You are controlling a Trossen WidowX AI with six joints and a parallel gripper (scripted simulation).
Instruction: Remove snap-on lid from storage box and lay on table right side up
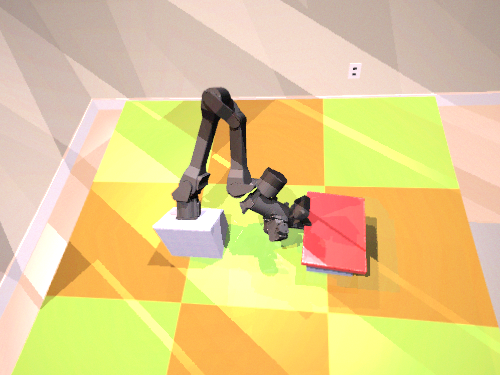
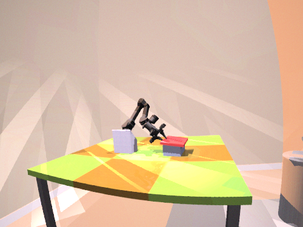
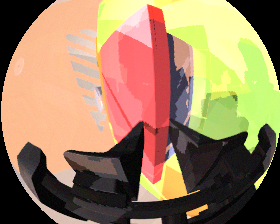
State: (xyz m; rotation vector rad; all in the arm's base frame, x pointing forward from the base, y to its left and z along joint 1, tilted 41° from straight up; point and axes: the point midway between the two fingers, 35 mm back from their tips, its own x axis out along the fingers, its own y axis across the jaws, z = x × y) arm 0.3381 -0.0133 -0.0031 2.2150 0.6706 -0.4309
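The red lid [image 1: 336,232] [image 2: 174,141] [image 3: 135,75] lies over the top of the grey-blue storage box [image 1: 325,270] [image 2: 173,150] [image 3: 180,100], right side up and roughly level. The box stands on the table. My gripper [image 1: 305,220] [image 2: 164,139] [image 3: 157,129] is shut on the lid's near rim, on the side facing the arm. In the wrist view one finger is on each side of the red rim. Whether the lid is still snapped on all round cannot be told.
A pale block [image 1: 192,237] [image 2: 122,141] stands on the checkered table [image 1: 250,335] [image 2: 194,181] under the arm's base, left of the box. The arm arches above the table between the block and the box. A round bin [image 2: 294,181] stands off the table at the right.
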